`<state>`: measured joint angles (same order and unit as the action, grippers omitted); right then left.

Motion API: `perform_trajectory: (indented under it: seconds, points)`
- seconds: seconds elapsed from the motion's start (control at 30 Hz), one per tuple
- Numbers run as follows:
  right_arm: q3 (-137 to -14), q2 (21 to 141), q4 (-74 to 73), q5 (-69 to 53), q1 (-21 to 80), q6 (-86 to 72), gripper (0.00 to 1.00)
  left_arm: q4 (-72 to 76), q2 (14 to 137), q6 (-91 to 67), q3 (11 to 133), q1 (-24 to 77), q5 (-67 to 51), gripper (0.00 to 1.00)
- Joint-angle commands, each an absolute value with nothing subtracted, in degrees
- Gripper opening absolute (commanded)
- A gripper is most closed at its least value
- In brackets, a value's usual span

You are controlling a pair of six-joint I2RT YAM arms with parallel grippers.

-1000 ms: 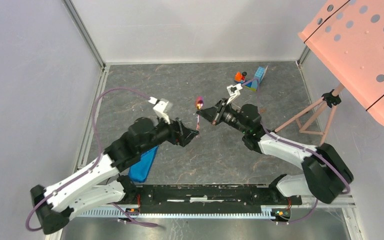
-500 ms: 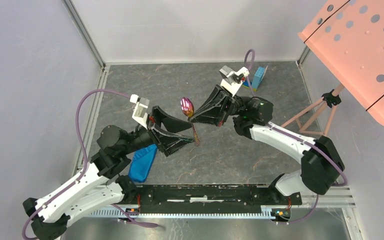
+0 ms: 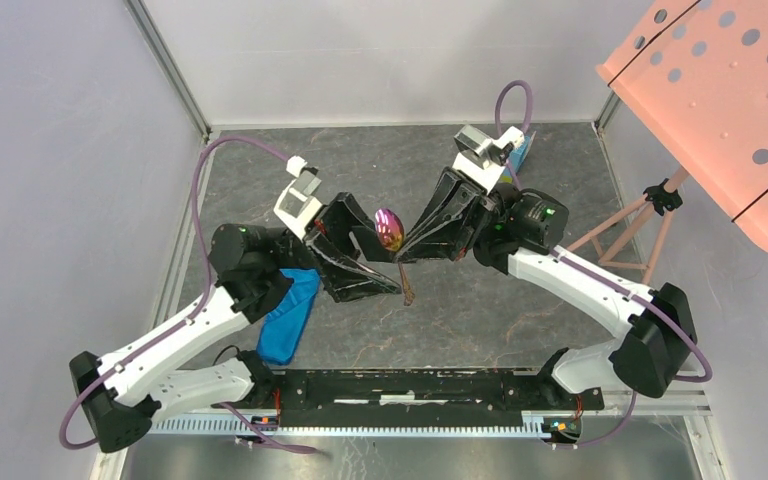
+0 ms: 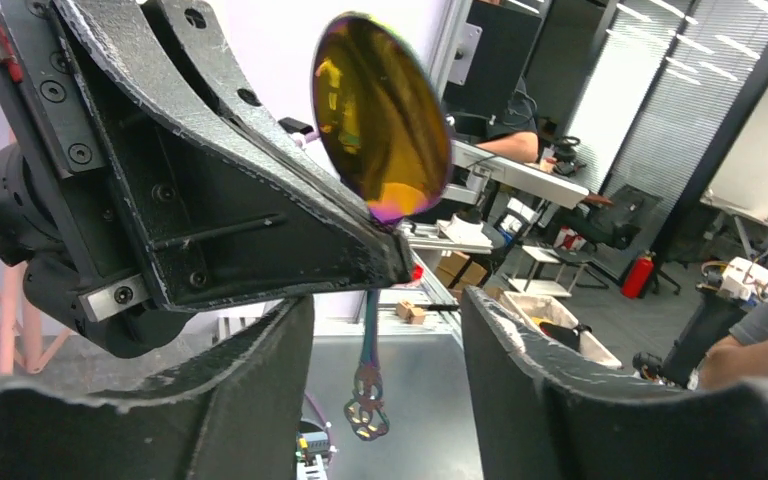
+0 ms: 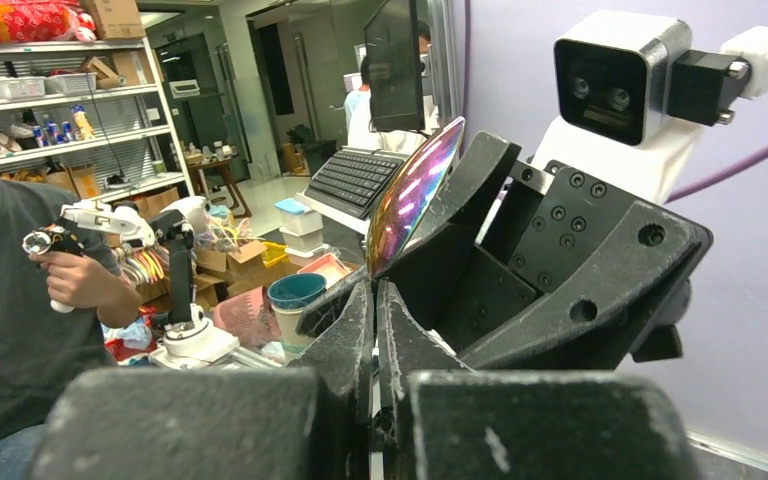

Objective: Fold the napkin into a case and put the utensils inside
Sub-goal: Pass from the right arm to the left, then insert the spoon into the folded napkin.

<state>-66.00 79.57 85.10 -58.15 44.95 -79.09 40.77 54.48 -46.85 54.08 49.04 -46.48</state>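
Observation:
A utensil, a spoon (image 3: 389, 229) with a shiny gold-purple head and a thin handle, is held upright in the air. My right gripper (image 3: 401, 259) is shut on its neck just below the head. In the right wrist view the fingers (image 5: 352, 330) are pressed together under the spoon head (image 5: 415, 195). My left gripper (image 4: 385, 345) is open, its fingers (image 4: 260, 390) on either side of the hanging handle (image 4: 368, 400) without touching it. The bright blue napkin (image 3: 286, 318) lies folded as a narrow case on the table, partly under the left arm.
A light-blue toy block (image 3: 524, 148) stands at the back right, mostly behind the right wrist. A pink perforated panel (image 3: 730, 100) on a stand (image 3: 625, 235) overhangs the right side. A black rail (image 3: 410, 385) runs along the near edge.
Both arms have risen toward the camera and come closer together. The spoon has gone up with the right gripper. The left gripper's jaws now stand apart around the handle.

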Motion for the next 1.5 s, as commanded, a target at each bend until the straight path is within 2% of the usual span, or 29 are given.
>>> perform_trajectory:
  seconds: [0.0, 0.2, 0.37, 0.5, 0.57, 0.63, 0.67, 0.73, 0.77, 0.87, 0.93, 1.03, 1.1, 1.17, 1.3, 1.37, 1.47]
  points:
    - [-67.83, 79.63, 112.30, -59.41, 45.70, -79.60, 0.00, 49.87, 56.17, -51.94, 56.21, 49.22, -51.68, 0.60]
    - [-68.51, 79.96, 112.32, -59.96, 45.79, -79.75, 0.00, 57.30, 58.47, -56.61, 56.47, 49.17, -52.63, 0.43]
    - [-68.90, 79.63, 112.27, -59.94, 45.82, -80.03, 0.00, 59.16, 58.92, -58.01, 56.75, 49.24, -52.91, 0.35]
    - [-68.45, 79.32, 112.32, -59.97, 45.92, -79.93, 0.00, 59.06, 58.67, -57.94, 56.82, 49.17, -52.30, 0.20]
    - [-68.17, 79.20, 112.32, -60.09, 46.13, -79.63, 0.00, 58.09, 58.69, -57.47, 56.76, 49.05, -51.70, 0.09]
    - [-68.10, 79.15, 112.07, -60.52, 46.13, -79.74, 0.01, 51.09, 58.36, -54.60, 57.82, 48.93, -50.75, 0.03]
    - [-67.83, 79.07, 111.14, -60.64, 45.86, -79.34, 0.07, 46.38, 57.73, -52.30, 58.40, 48.83, -49.79, 0.02]
    - [-64.98, 77.54, 105.91, -59.05, 43.81, -76.65, 0.26, 32.19, 55.60, -45.80, 59.54, 48.39, -46.62, 0.02]
    - [-61.86, 75.91, 100.98, -56.58, 41.44, -72.95, 0.46, 25.21, 54.43, -41.87, 60.12, 48.03, -44.26, 0.02]
    - [-54.52, 68.79, 73.22, -50.48, 36.22, -55.86, 0.68, -2.01, 50.76, -31.12, 63.43, 45.71, -34.54, 0.02]
    - [-51.04, 64.26, 55.99, -44.45, 33.46, -45.34, 0.80, -18.77, 49.54, -26.68, 66.03, 43.44, -23.47, 0.02]
    - [-51.85, 60.82, 28.99, -32.15, 30.40, -31.67, 0.96, -43.24, 49.86, -24.61, 70.22, 42.63, 8.72, 0.02]
    - [-53.14, 61.20, 16.84, -26.12, 29.86, -25.75, 0.98, -53.85, 52.15, -24.42, 71.21, 42.61, 25.08, 0.02]
    - [-52.31, 62.97, 12.09, -25.76, 29.84, -24.00, 0.98, -57.78, 53.41, -24.52, 68.97, 42.67, 34.41, 0.02]
    - [-45.83, 67.61, 17.00, -28.91, 33.77, -22.37, 0.98, -49.40, 54.89, -20.54, 59.02, 42.58, 45.86, 0.02]
    - [-43.60, 70.89, 20.07, -28.05, 37.93, -22.12, 0.97, -38.72, 54.57, -15.14, 51.62, 41.90, 47.53, 0.02]
    - [-40.00, 76.78, 30.23, -29.12, 42.87, -27.26, 0.90, -26.32, 54.77, -10.40, 43.59, 36.73, 42.11, 0.02]
